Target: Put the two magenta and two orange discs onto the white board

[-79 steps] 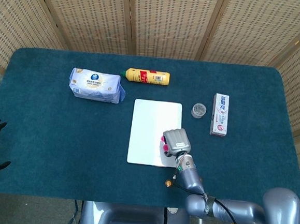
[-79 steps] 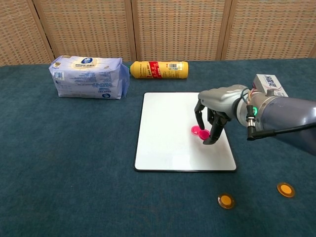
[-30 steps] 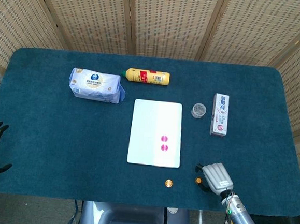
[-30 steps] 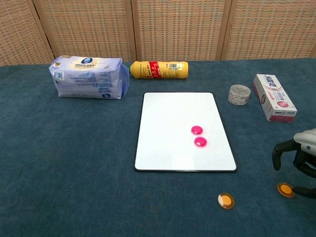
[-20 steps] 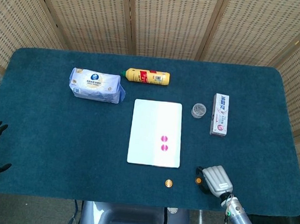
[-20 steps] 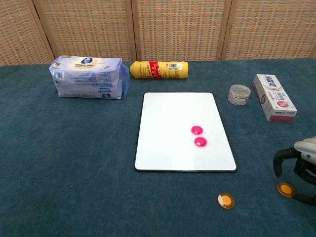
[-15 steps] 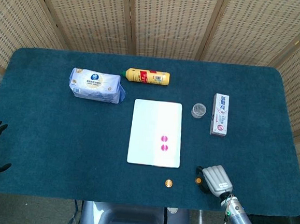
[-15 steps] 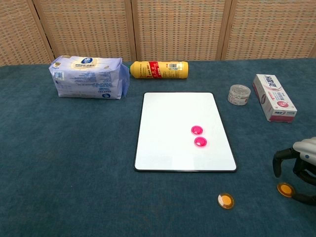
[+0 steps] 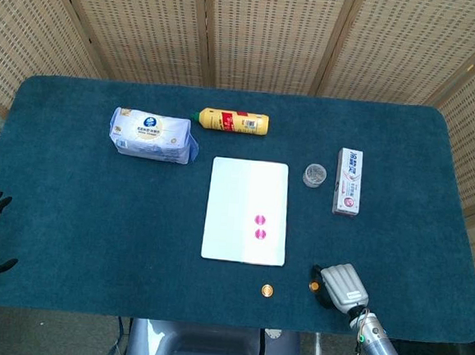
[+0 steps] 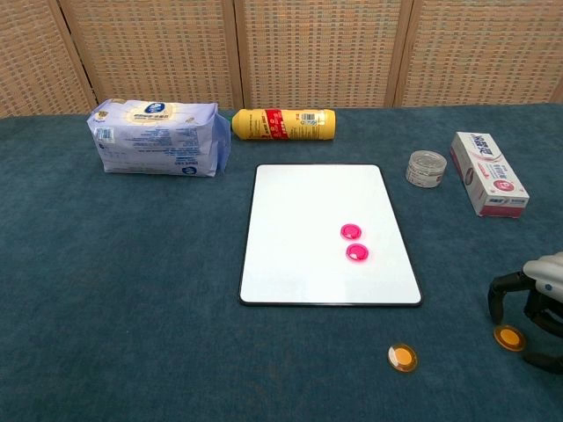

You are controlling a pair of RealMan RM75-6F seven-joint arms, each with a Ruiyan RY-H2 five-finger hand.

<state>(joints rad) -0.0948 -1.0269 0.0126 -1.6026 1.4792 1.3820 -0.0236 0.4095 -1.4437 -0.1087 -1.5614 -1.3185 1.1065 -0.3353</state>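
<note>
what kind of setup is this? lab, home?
Most likely a lab or demo bench, not a home: a table covered in teal felt, woven rattan partition screens closing it off, and staged props such as a white board and a toothpaste box.

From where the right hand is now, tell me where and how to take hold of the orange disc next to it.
Pinch the orange disc by its rim, closing the fingers from the side at table height. It is small and lies flat on the cloth, so probably only opposite edges offer a grip. The right hand is down at the table beside it with fingers arched and apart; whether a fingertip touches it cannot be told.
</note>
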